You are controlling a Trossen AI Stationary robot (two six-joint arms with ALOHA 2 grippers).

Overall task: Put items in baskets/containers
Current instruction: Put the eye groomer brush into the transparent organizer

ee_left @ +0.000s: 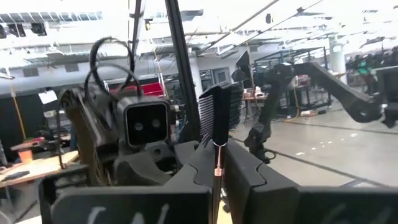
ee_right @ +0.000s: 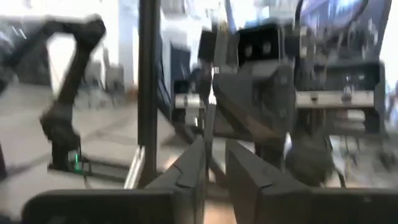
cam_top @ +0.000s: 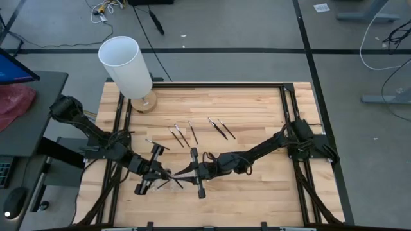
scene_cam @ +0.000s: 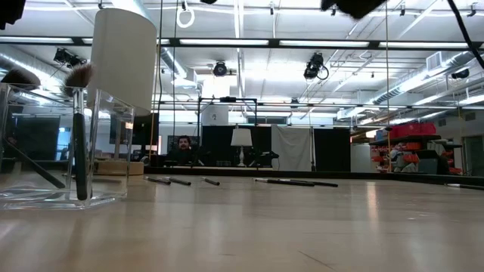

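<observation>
Several slender dark brushes lie flat on the wood: two pairs and two single ones. The clear container [scene_cam: 53, 162] stands near the table's near edge, and two brushes lean inside it. My left gripper [cam_top: 164, 173] and right gripper [cam_top: 190, 171] point at each other above the table, near the container. A thin brush [ee_left: 217, 118] with a comb-like head stands between them. The left gripper is shut on it. The right gripper's fingers [ee_right: 214, 158] stand slightly apart around the same stick [ee_right: 209, 124]. My left gripper pinches the brush's thin handle [ee_left: 217, 177] between its two fingers. The fingers lie roughly level, coming from the table's left, across the upright stick. The brush is lifted clear and stands upright, its comb head [ee_left: 217, 115] free.
A tall white cylinder on a round wooden base [cam_top: 128, 67] stands at the far left corner. A dark metal frame [cam_top: 282, 102] edges the table. Bare wood lies on the right half [cam_top: 270, 186]. A person [scene_cam: 183, 147] sits far behind the table.
</observation>
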